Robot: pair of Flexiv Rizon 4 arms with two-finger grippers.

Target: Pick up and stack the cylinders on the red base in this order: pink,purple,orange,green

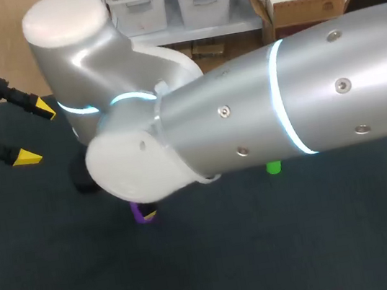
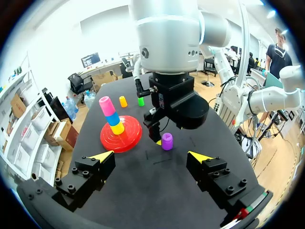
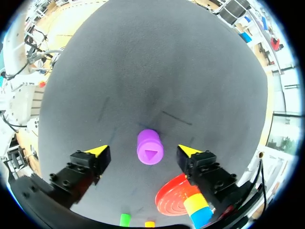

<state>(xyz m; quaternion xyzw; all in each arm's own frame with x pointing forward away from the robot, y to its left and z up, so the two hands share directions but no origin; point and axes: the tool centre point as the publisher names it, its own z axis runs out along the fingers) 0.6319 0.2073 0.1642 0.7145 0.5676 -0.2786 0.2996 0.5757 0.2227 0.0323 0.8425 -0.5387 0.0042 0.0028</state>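
Observation:
A purple cylinder [image 3: 150, 147] stands upright on the dark table between the fingers of my right gripper [image 3: 143, 150]. The gripper is open, with a gap on each side of the cylinder. In the head view the cylinder [image 1: 143, 212] peeks out under my right arm. The red base [image 2: 121, 136] lies just beside it and carries a stack: yellow [image 2: 117, 129] at the bottom, then blue [image 2: 112, 119], then pink [image 2: 105, 104]. Beyond the base stand the orange cylinder [image 2: 123, 101] and the green cylinder [image 2: 141, 101]. My left gripper [image 2: 150, 156] is open and holds nothing, at the table's left side.
My right arm [image 1: 282, 102] stretches across the middle of the table and hides part of it from above. The green cylinder [image 1: 274, 168] shows just under that arm. The dark table top [image 3: 143, 71] stretches bare ahead of the right gripper.

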